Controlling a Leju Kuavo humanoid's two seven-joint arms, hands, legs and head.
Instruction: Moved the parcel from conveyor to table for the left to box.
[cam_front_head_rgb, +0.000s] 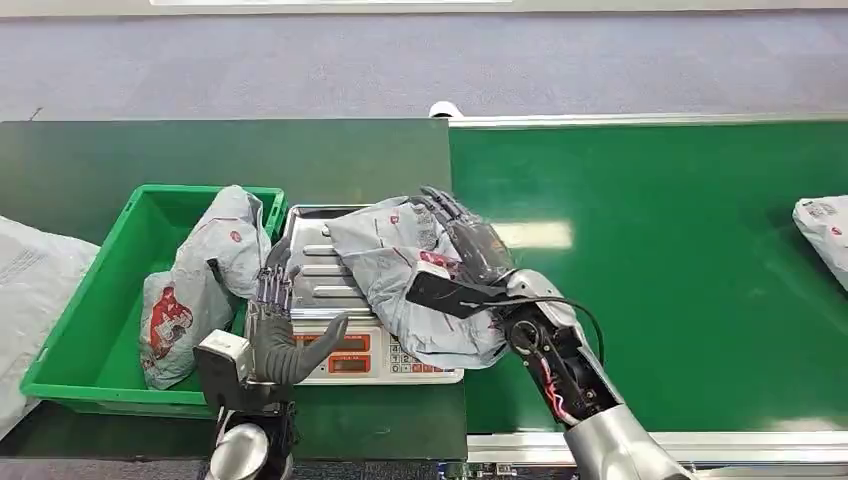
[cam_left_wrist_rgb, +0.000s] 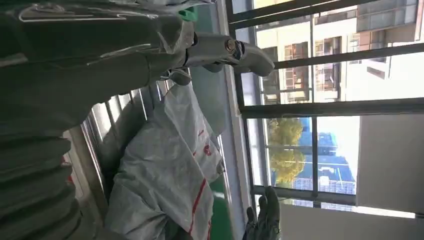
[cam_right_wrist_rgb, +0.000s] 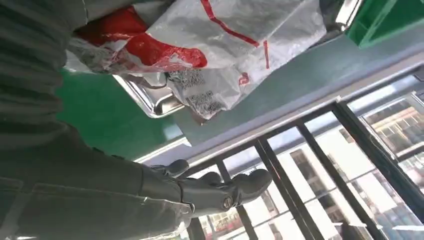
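Observation:
A crumpled grey parcel (cam_front_head_rgb: 400, 290) with red marks lies across the silver tray of a scale (cam_front_head_rgb: 310, 270) on the dark table. My right hand (cam_front_head_rgb: 465, 240) lies flat on top of its right side, fingers stretched out and gripping nothing. In the right wrist view those fingers (cam_right_wrist_rgb: 215, 192) reach out straight, apart from the parcel (cam_right_wrist_rgb: 235, 35). My left hand (cam_front_head_rgb: 275, 320) stands at the scale's front left corner, fingers upright and thumb spread, holding nothing. In the left wrist view its fingers (cam_left_wrist_rgb: 220, 50) point past the parcel (cam_left_wrist_rgb: 170, 165).
A green bin (cam_front_head_rgb: 100, 395) left of the scale holds another grey parcel (cam_front_head_rgb: 205, 280). A white bag (cam_front_head_rgb: 35, 290) lies at the far left. On the green conveyor (cam_front_head_rgb: 680, 280), one more parcel (cam_front_head_rgb: 825, 235) sits at the right edge.

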